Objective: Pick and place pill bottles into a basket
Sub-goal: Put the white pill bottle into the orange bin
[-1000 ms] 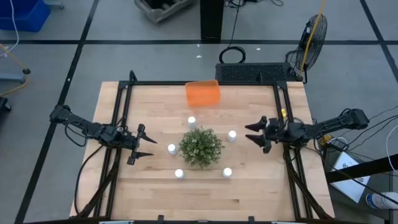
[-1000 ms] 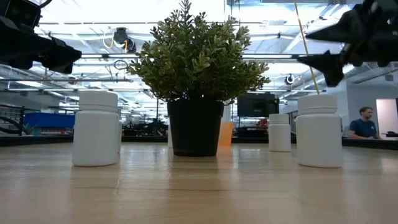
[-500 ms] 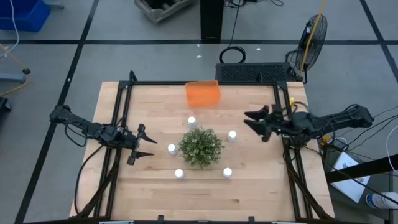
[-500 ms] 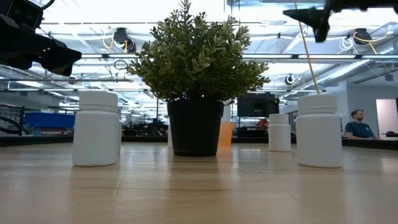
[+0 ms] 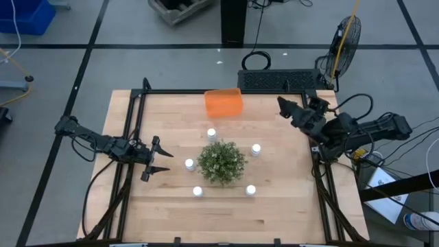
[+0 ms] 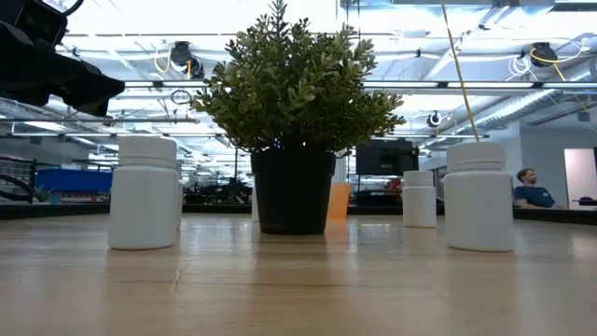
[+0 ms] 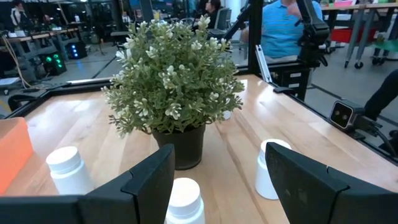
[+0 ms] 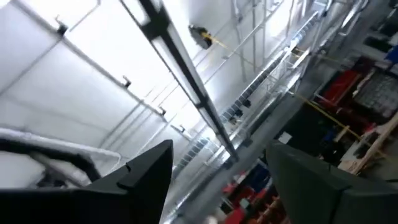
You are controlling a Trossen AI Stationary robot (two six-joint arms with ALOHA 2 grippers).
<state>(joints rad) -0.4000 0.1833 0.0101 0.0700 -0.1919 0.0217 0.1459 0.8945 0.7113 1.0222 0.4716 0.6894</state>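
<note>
Five white pill bottles (image 5: pixel 211 133) stand around a potted plant (image 5: pixel 221 162) in the middle of the wooden table (image 5: pixel 274 199), none of them held. The orange basket (image 5: pixel 223 102) sits at the far edge, apart from them and apparently empty. The left gripper (image 5: pixel 159 158) hovers near the bottle on the plant's left, jaws apart, gripping nothing. The right gripper (image 5: pixel 285 104) is raised by the table's far right corner, fingers spread and empty.
</note>
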